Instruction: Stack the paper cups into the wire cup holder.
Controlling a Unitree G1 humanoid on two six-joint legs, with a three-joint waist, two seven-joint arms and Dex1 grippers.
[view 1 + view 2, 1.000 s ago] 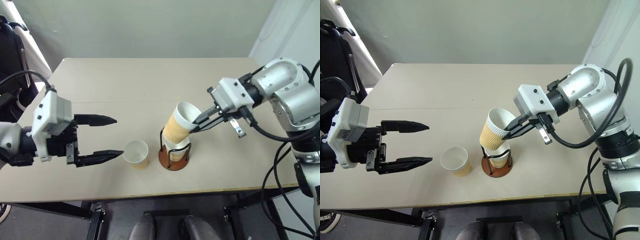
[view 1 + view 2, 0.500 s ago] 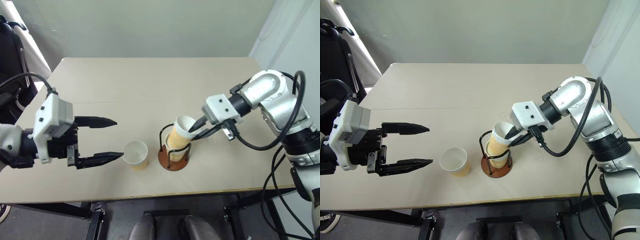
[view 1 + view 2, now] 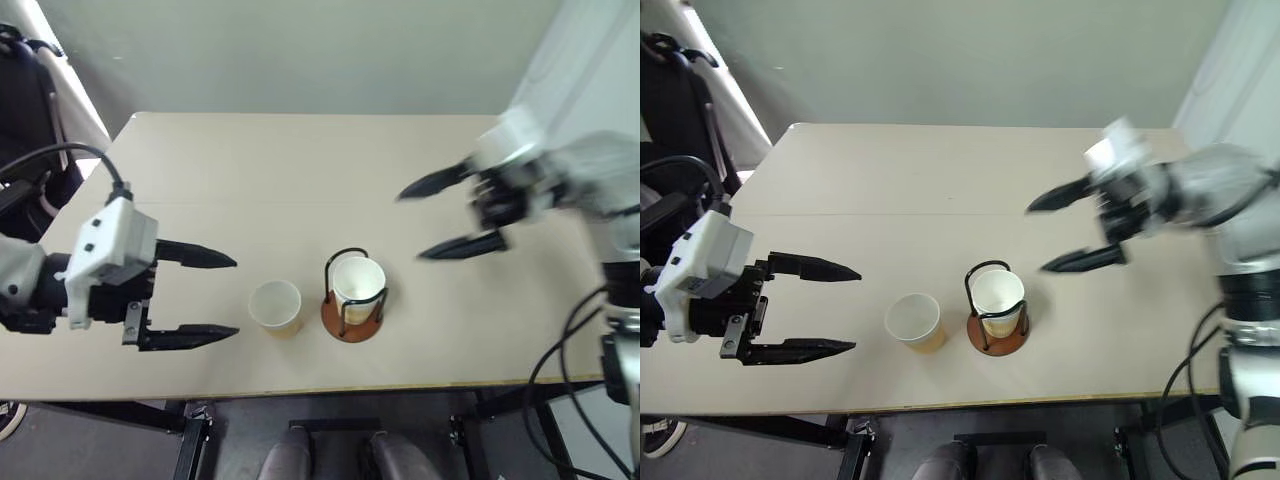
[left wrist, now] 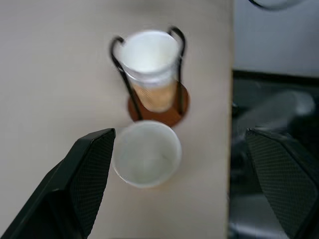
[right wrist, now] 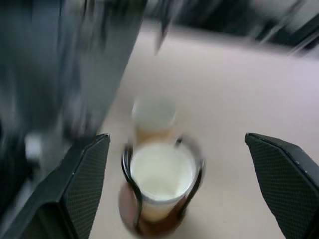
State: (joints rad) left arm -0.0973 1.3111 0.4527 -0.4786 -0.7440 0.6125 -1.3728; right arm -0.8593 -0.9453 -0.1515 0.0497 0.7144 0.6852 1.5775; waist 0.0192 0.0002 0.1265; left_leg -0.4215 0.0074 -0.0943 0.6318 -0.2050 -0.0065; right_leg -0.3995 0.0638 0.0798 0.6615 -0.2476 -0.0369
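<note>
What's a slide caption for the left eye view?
Cups nested upright in the wire cup holder; one paper cup stands beside it, between two open end effectors.

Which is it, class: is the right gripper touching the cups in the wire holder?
Apart. In the left eye view the right gripper hangs open above the table, with bare tabletop between it and the stacked cups in the wire holder.

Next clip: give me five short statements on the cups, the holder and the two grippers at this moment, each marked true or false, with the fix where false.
1. Cups sit upright in the wire cup holder. True.
2. The right gripper grips a cup. False: its jaws are open and empty, above the table, away from the holder.
3. One loose paper cup stands beside the holder. True.
4. The loose cup lies on its side. False: it stands upright, mouth up.
5. The left gripper is open, with the loose cup just ahead of its jaws. True.
</note>
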